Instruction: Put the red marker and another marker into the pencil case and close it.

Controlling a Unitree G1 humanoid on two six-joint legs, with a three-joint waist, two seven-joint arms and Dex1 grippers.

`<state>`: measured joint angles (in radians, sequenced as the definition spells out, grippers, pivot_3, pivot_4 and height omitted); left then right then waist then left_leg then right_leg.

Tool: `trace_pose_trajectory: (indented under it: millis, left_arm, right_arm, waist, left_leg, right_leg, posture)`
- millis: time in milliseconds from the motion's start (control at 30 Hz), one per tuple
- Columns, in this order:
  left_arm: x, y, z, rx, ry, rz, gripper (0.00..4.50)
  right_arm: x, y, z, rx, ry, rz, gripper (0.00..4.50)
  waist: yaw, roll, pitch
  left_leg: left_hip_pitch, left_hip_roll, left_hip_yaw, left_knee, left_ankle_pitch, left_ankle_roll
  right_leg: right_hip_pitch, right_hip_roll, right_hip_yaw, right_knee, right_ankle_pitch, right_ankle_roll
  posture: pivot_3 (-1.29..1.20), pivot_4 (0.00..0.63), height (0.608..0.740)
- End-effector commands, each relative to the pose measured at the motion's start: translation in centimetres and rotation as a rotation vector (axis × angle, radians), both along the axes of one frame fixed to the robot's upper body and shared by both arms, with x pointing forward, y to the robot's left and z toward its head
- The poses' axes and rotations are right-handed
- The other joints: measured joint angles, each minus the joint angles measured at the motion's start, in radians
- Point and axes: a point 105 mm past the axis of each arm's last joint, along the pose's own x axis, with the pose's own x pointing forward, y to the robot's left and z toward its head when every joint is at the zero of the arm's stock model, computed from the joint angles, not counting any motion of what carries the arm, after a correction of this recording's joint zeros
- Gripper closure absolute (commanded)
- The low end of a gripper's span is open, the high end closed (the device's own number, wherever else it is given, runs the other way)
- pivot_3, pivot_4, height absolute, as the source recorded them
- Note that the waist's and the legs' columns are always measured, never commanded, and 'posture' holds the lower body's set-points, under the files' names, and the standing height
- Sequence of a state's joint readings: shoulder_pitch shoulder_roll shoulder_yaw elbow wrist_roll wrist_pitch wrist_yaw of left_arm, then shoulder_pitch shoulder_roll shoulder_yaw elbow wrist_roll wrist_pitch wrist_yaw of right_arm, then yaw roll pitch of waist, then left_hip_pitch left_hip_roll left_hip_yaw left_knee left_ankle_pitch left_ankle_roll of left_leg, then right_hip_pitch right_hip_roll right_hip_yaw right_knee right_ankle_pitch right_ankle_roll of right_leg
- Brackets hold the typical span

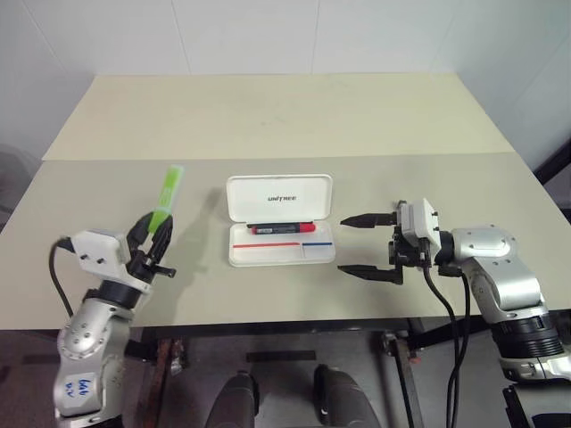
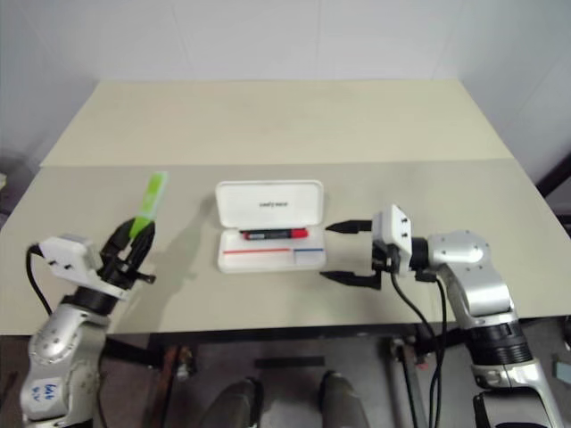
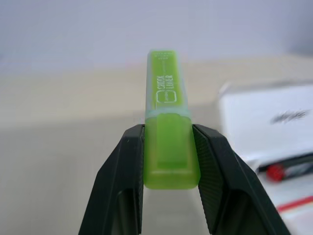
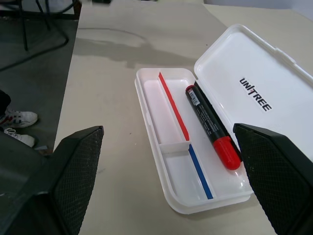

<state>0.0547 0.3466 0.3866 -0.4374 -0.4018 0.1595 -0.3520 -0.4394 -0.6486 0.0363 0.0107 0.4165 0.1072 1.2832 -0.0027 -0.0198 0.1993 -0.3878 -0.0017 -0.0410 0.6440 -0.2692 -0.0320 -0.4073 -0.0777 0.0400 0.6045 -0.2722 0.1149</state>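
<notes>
The white pencil case (image 1: 239,252) lies open mid-table, its lid (image 1: 279,198) raised at the back. The red marker (image 1: 281,228) rests in the tray along the hinge side, also seen as the red marker (image 4: 210,120) in the right wrist view. Left of the case, lifted off the table, my left gripper (image 1: 153,234) is shut on the lower end of the light-green highlighter (image 3: 168,142), which sticks up and away past the fingers. My right gripper (image 1: 343,244) hovers just right of the case, open and empty, pointing at it.
The beige table (image 1: 446,192) continues behind a seam into a second section by the white wall. Its front edge (image 1: 285,323) runs just under both grippers. In the right wrist view, floor, furniture legs and a pair of shoes (image 4: 17,122) show beyond the table's left side.
</notes>
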Motion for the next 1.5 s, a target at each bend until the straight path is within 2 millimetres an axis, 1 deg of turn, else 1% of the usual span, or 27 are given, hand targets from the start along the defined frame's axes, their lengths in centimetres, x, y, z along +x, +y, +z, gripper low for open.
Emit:
trace_pose_trajectory:
  millis: [33,100,200,267,300,333,400,467,533,567,600,667,733,833,967,1100,1233,1500]
  left_arm:
    - [-1.0,-0.8,2.4,0.068,-0.092,-0.093,3.43]
    - [-1.1,-1.1,2.7,0.106,-0.096,-0.128,3.43]
    - [-1.1,-2.7,3.5,0.218,-0.122,-0.284,3.43]
    - [-1.0,-4.0,3.4,0.286,-0.118,-0.412,3.43]
    - [-0.9,-4.3,3.4,0.301,-0.115,-0.451,3.43]
    - [-0.6,-4.9,3.1,0.322,-0.102,-0.522,3.43]
    - [-0.3,-5.4,2.9,0.342,-0.089,-0.593,3.43]
    - [0.0,-6.5,1.6,0.407,-0.031,-0.743,3.43]
    - [0.2,-7.1,0.2,0.472,0.025,-0.876,3.43]
    - [0.2,-7.1,0.0,0.486,0.033,-0.903,3.43]
    - [0.7,-7.1,-0.6,0.496,0.059,-0.941,3.43]
    - [1.6,-7.0,-1.3,0.538,0.075,-0.984,3.43]
    - [2.6,-7.5,-2.0,0.567,0.094,-1.046,3.43]
    - [3.9,-8.1,-2.5,0.606,0.096,-1.097,3.43]
    - [5.4,-9.1,-2.8,0.615,0.088,-1.13,3.43]
    - [5.9,-9.9,-3.4,0.642,0.09,-1.179,3.43]
    - [6.0,-9.8,-3.9,0.649,0.112,-1.184,3.43]
    - [6.3,-8.3,-4.3,0.655,0.148,-1.113,3.43]
  right_arm:
    - [-0.1,0.1,0.1,0.012,-0.023,0.011,0.0]
    - [-0.1,0.1,0.1,0.013,-0.024,0.011,0.0]
    - [0.1,0.0,0.1,0.02,-0.024,-0.005,0.0]
    - [0.2,-0.1,0.3,0.019,-0.032,-0.023,0.0]
    - [0.2,-0.1,0.3,0.019,-0.034,-0.029,0.0]
    - [0.2,-0.2,0.5,0.016,-0.038,-0.04,0.0]
    - [0.3,-0.2,0.7,0.013,-0.043,-0.05,0.0]
    - [0.2,-0.4,1.0,0.007,-0.053,-0.069,0.0]
    - [0.0,-0.8,1.3,-0.002,-0.062,-0.09,0.0]
    - [0.0,-0.8,1.3,-0.004,-0.063,-0.094,0.0]
    - [-0.2,-1.1,1.3,-0.013,-0.065,-0.106,0.0]
    - [-0.5,-1.5,1.4,-0.026,-0.069,-0.124,0.0]
    - [-0.9,-2.1,1.5,-0.03,-0.07,-0.152,0.0]
    - [-1.6,-2.8,1.6,-0.035,-0.071,-0.188,0.0]
    - [-2.4,-3.5,1.6,-0.034,-0.074,-0.235,0.0]
    - [-3.0,-3.8,1.5,-0.027,-0.079,-0.264,0.0]
    - [-3.2,-3.9,1.4,-0.023,-0.08,-0.278,0.0]
    - [-3.4,-4.0,1.0,-0.014,-0.076,-0.286,0.0]
  waist:
    - [0.0,0.0,0.0]
    - [0.0,0.0,0.0]
    - [0.001,0.0,0.0]
    - [0.003,0.0,0.0]
    - [0.003,0.0,0.0]
    - [0.001,0.0,0.0]
    - [0.001,0.0,0.0]
    - [0.0,0.0,0.0]
    - [0.0,0.001,0.001]
    - [0.0,0.001,0.001]
    - [0.0,0.001,0.001]
    - [0.0,0.001,0.001]
    - [0.001,0.001,0.001]
    - [0.003,0.001,0.001]
    - [0.002,0.001,0.001]
    - [-0.001,0.001,0.001]
    - [-0.003,0.0,0.001]
    - [0.001,0.0,0.001]
  left_leg:
    - [0.0,0.0,0.0,0.0,0.0,0.0]
    - [0.0,0.0,0.0,0.0,0.0,0.0]
    - [0.0,0.0,0.0,0.0,0.0,0.0]
    - [0.0,0.0,-0.001,0.0,0.0,0.0]
    - [0.0,0.0,0.0,0.0,0.0,0.0]
    - [0.0,0.0,0.0,0.0,0.0,0.0]
    - [0.0,0.0,0.001,0.0,0.0,0.001]
    - [0.0,0.0,0.001,0.0,0.0,0.001]
    - [-0.001,0.0,0.001,-0.001,0.0,0.001]
    - [-0.001,0.0,0.001,-0.001,0.0,0.001]
    - [-0.001,0.0,0.001,-0.001,0.0,0.001]
    - [-0.001,0.0,0.001,-0.002,-0.001,0.001]
    - [-0.001,0.0,0.0,-0.001,0.0,0.001]
    - [-0.002,0.0,0.0,0.0,-0.001,0.001]
    - [-0.003,-0.001,0.0,0.0,-0.001,0.002]
    - [-0.003,-0.001,-0.001,0.001,-0.001,0.002]
    - [-0.003,-0.001,0.0,0.001,-0.001,0.002]
    - [-0.002,-0.001,-0.001,0.003,-0.001,0.002]
  right_leg:
    - [0.0,0.0,0.0,0.0,0.0,0.0]
    - [0.0,0.0,0.0,-0.001,0.0,0.0]
    - [0.0,0.0,0.0,-0.001,0.0,0.0]
    - [0.0,0.0,-0.001,0.0,0.0,-0.001]
    - [0.0,0.0,-0.001,0.0,-0.001,-0.003]
    - [0.0,0.0,0.0,0.0,-0.006,-0.011]
    - [0.0,0.0,0.001,0.0,-0.005,-0.01]
    - [0.0,0.0,0.0,0.0,-0.005,-0.01]
    - [-0.002,0.0,0.0,0.001,-0.004,-0.007]
    - [-0.002,0.001,0.0,0.002,-0.003,-0.006]
    - [-0.002,0.001,-0.001,0.002,-0.003,-0.005]
    - [-0.002,0.001,-0.001,0.002,0.001,0.002]
    - [-0.002,0.001,-0.001,0.002,0.001,0.002]
    - [-0.002,0.001,-0.002,0.002,0.001,0.003]
    - [-0.002,0.001,-0.001,0.001,0.002,0.005]
    - [-0.002,0.001,-0.002,0.002,0.002,0.006]
    - [-0.003,0.001,-0.001,0.003,0.002,0.007]
    - [-0.002,0.001,-0.001,0.005,0.002,0.007]
  posture:
    - [0.0,0.15,0.74]
    - [0.0,0.15,0.74]
    - [0.0,0.15,0.74]
    - [0.0,0.15,0.74]
    - [0.0,0.15,0.74]
    - [0.0,0.15,0.74]
    - [0.0,0.15,0.74]
    - [0.0,0.15,0.74]
    - [0.0,0.15,0.74]
    - [0.0,0.15,0.74]
    - [0.0,0.15,0.74]
    - [0.0,0.15,0.74]
    - [0.0,0.15,0.74]
    - [0.0,0.15,0.74]
    - [0.0,0.15,0.74]
    - [0.0,0.15,0.74]
    - [0.0,0.15,0.74]
    - [0.0,0.15,0.74]
